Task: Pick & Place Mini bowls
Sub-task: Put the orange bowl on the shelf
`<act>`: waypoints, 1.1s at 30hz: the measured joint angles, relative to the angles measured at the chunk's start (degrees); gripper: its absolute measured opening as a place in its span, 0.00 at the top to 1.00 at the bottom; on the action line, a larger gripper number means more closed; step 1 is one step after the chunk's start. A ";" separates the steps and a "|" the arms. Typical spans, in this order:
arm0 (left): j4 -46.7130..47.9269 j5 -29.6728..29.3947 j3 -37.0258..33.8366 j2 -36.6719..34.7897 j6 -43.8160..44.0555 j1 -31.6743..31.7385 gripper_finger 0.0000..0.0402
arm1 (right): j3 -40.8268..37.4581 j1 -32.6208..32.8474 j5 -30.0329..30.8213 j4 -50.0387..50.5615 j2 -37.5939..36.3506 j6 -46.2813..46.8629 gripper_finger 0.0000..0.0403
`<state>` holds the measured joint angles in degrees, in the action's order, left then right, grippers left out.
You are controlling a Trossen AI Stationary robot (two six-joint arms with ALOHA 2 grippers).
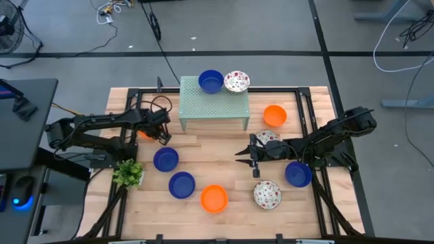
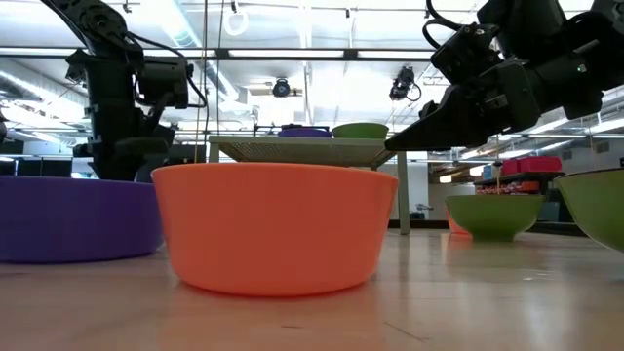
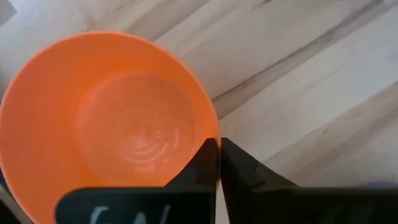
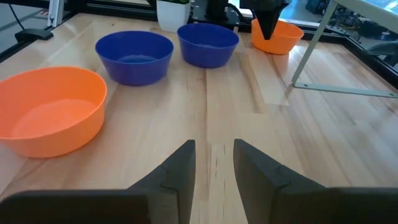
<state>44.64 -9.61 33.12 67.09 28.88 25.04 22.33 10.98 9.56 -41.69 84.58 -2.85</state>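
My left gripper is at the table's left, shut on an orange mini bowl that the arm largely hides from above. The left wrist view looks down into that bowl. My right gripper hangs open above bare wood mid-table and touches nothing. A blue bowl and a floral bowl sit on the mint-green stand. Two blue bowls, an orange one and a floral one rest on the table nearer the front. My left gripper pinches the orange bowl's rim on its right-hand side. One finger is inside the bowl and the other is outside. The fingers come from above, pointing down. In the right wrist view the bowl stays upright, its base at table level.
Another orange bowl, a floral bowl and a blue bowl lie around my right arm. A small green plant stands at the left front. Dark frame rails run along the table's sides. Bare wood lies between the stand and the front bowls.
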 joint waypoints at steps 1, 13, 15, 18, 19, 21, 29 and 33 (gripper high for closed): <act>0.69 -0.01 0.38 0.01 -0.02 -0.20 0.97 | 0.00 0.00 0.00 0.02 0.00 0.00 0.72; 20.15 -10.17 24.29 0.04 -3.84 -2.53 0.99 | 0.00 0.00 0.02 0.06 0.00 -0.01 0.72; 21.46 -10.40 30.02 0.02 -5.78 -2.82 0.99 | 0.00 0.00 0.02 0.06 0.00 -0.02 0.72; 19.86 -9.32 37.63 0.09 -10.13 -4.49 0.99 | 0.00 0.00 0.02 0.06 0.00 -0.02 0.72; 18.48 -7.88 39.86 0.45 -11.53 -5.45 0.99 | 0.00 0.00 0.02 0.06 0.00 -0.02 0.72; 15.62 -4.53 43.57 1.60 -14.74 -7.91 0.99 | 0.00 -0.02 0.02 0.04 0.00 -0.02 0.72; 13.43 1.04 55.20 14.64 -31.29 -16.22 0.99 | 0.00 -0.01 0.02 -0.13 0.00 -0.04 0.72; 17.43 -0.45 59.87 21.49 -38.16 -15.98 0.99 | 0.00 0.00 0.02 -0.13 0.00 -0.02 0.72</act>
<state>62.06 -10.06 92.99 88.58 -9.28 9.06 22.33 10.98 9.58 -41.82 84.58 -2.87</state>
